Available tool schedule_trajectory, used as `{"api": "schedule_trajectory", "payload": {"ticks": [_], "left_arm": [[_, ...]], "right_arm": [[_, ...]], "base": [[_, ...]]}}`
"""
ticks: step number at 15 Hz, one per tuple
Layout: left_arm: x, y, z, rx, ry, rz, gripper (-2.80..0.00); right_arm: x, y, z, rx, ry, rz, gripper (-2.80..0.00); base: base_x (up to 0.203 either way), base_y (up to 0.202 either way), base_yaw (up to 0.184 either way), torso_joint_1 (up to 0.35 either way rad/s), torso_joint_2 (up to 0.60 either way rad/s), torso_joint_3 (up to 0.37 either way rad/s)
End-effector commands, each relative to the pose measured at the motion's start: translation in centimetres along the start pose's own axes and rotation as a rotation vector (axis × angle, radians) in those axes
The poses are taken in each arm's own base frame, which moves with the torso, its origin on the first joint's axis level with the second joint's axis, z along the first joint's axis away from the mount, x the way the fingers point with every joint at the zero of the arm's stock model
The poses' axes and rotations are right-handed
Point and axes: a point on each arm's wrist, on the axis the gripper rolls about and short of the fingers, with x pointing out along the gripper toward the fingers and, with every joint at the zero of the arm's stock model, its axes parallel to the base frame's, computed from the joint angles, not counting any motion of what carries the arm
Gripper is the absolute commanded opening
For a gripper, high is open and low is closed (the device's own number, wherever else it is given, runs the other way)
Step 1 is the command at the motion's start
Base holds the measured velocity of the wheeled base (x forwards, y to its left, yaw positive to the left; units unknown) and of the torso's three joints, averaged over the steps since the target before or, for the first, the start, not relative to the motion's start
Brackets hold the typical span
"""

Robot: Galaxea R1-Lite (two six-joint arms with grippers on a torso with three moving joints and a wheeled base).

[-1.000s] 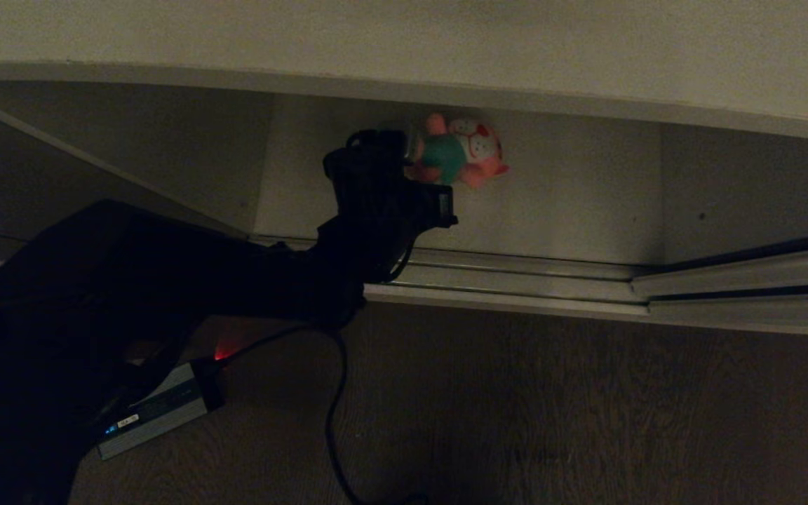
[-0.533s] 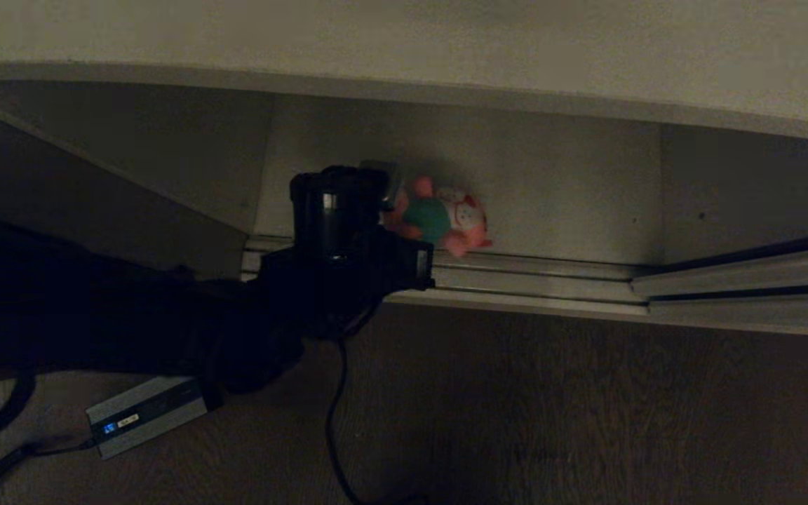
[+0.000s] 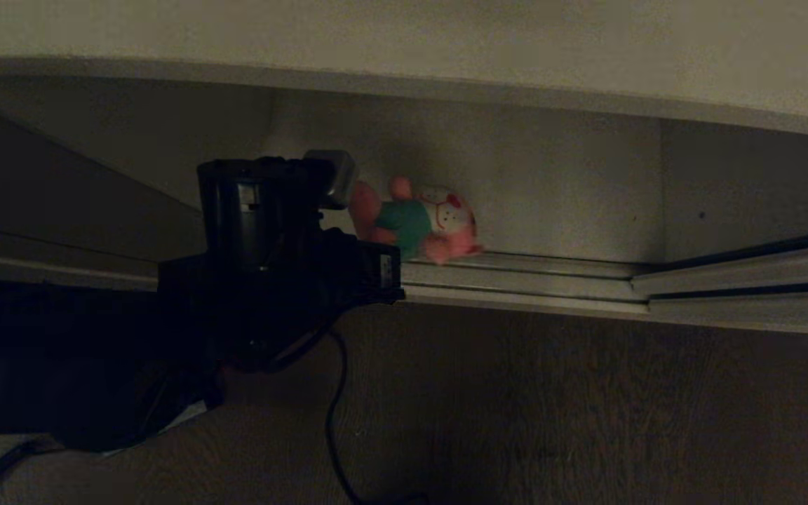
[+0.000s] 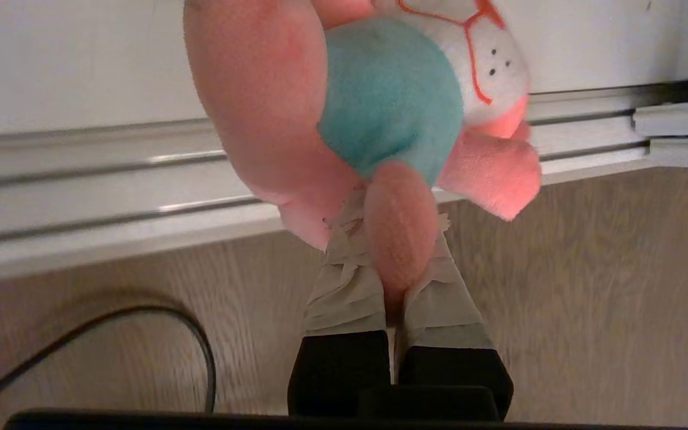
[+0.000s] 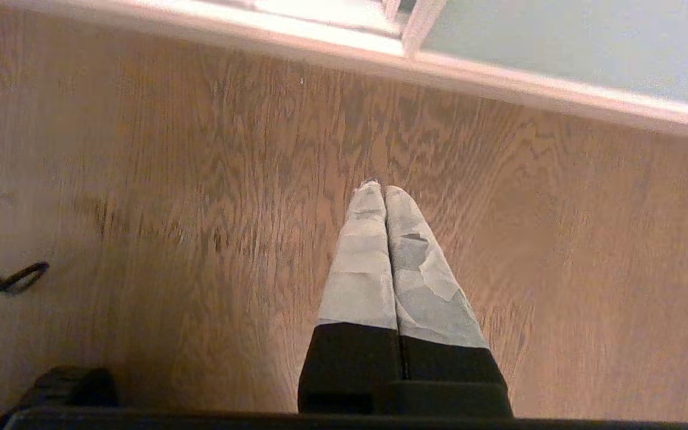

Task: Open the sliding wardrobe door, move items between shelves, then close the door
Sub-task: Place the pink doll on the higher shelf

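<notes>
Left end effector (image 4: 401,280) clamped on one limb of the pink plush toy (image 3: 418,223), mid-frame, toy dangling rightward over the door track (image 3: 551,277), seemingly clear of it. Right end effector (image 5: 384,194) closed, empty, over floor.

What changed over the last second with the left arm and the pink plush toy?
The left gripper, shut on the pink plush toy throughout, drew back out of the wardrobe, carrying the toy from deep over the bottom shelf to above the door track. Unchanged: grip, track, wooden floor; the right gripper hangs shut over the floor.
</notes>
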Motion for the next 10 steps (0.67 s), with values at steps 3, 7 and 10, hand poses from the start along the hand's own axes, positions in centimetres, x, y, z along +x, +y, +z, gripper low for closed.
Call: {"api": "schedule_trajectory", "payload": {"ticks": [3,7,10], "left_arm": [[-0.7,0.1,0.9,0.001,-0.031,-0.002,-2.8],[-1.0,0.2,1.2,-0.008,-0.04,-0.002,-2.8],[-2.3,0.6,1.0,0.007,0.003,0.003,-2.8]], "right_arm": [[0.0,0.0,-0.1,-0.001,0.003,0.001,-2.8],[0.0,0.0,-0.1,-0.001,0.003,0.001,-2.8],[0.0,0.0,-0.1,-0.001,0.003,0.001,-2.8]], "base": [[-0.169,0.0,-0.002,0.003,0.0,0.003],[-0.166,0.0,0.0,0.003,0.01,0.003],[0.0,0.0,0.0,0.0,0.0,0.0]]}}
